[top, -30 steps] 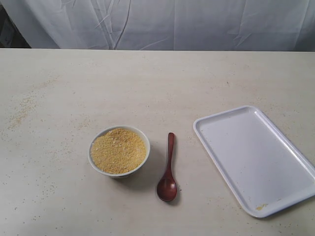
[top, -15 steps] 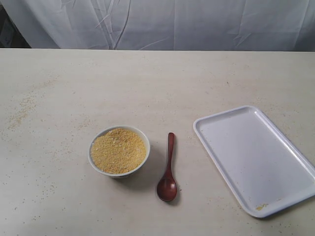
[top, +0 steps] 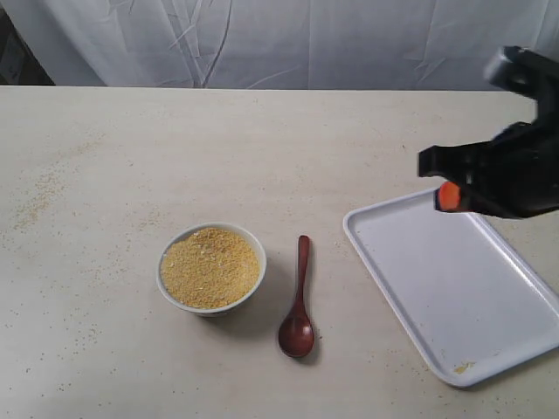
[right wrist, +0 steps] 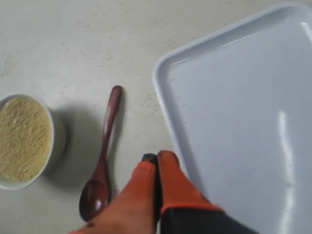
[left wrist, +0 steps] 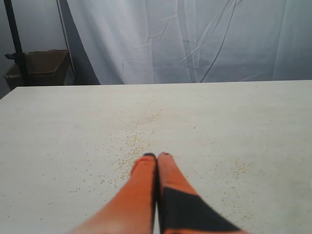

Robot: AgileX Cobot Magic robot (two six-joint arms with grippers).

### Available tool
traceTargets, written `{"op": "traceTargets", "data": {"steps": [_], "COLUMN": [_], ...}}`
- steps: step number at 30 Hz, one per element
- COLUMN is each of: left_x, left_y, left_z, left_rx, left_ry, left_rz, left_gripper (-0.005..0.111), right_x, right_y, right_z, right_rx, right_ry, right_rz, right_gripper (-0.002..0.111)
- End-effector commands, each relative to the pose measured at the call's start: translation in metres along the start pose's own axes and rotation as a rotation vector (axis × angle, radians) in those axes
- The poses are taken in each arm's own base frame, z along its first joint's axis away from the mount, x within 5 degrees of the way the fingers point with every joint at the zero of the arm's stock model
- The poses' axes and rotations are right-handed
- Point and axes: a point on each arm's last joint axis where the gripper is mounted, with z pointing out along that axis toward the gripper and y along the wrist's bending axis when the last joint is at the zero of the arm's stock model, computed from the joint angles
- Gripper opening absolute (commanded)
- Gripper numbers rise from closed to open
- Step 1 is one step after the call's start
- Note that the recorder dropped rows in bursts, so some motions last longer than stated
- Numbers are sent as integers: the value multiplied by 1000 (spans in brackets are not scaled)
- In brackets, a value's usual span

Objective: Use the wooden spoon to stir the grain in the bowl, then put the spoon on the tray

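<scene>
**Blur and cropped edges**

In the exterior view the right arm (top: 511, 170) is blurred, runs off the picture's edge and covers the tray's (top: 437, 271) far corner. Its pincer (top: 448, 196) shows there only as an orange smear. The right wrist view crops the bowl (right wrist: 59, 141) and much of the tray. Yellowish specks (top: 463, 367) in the tray's near corner are too small to identify.

Left end effector (left wrist: 157, 156) pressed closed over table (left wrist: 243, 112); scattered specks (left wrist: 134, 144), probably grain; white curtain (left wrist: 195, 39) behind.

Small white bowl (top: 211, 267) heaped with golden grain (top: 210, 265), dark glossy wooden spoon (top: 298, 302) flat just beside it, white tray (top: 454, 279) right.
</scene>
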Motion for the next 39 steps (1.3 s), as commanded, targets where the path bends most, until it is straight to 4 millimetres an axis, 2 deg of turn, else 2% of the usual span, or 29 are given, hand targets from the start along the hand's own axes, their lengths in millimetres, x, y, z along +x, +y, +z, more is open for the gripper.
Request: {"op": "traceTargets", "data": {"steps": [1,7,10,12,17,19,28,31,32,33,37,39], "left_x": [1,1,1,1,1,1,1,1,1,1,1,1], "left_y": [0,0,0,0,0,0,0,0,0,0,0,0], "left_z": [0,0,0,0,0,0,0,0,0,0,0,0], "left_rx": [0,0,0,0,0,0,0,0,0,0,0,0], "left_ry": [-5,-5,-5,-5,-5,-5,-5,-5,-5,-5,-5,-5], "left_rz": [-4,-4,-4,-4,-4,-4,-4,-4,-4,-4,-4,-4], "left_gripper": [0,0,0,0,0,0,0,0,0,0,0,0], "right_x": [-4,2,7,10,24,29,36,38,39,39,29,19], "right_y": [33,63,73,80,93,94,90,87,87,87,87,88], "right_z": [28,78,104,118,148,156,183,187,189,189,172,156], "right_rx": [-33,65,133,161,161,168,173,186,190,190,217,246], "right_ry": [89,205,242,260,275,284,264,272,277,277,229,156], "right_rz": [-124,-176,-139,-111,-72,-46,25,8,8,8,34,73], "right_gripper": [-1,-1,1,9,44,49,46,27,8,-1,4,6]}}
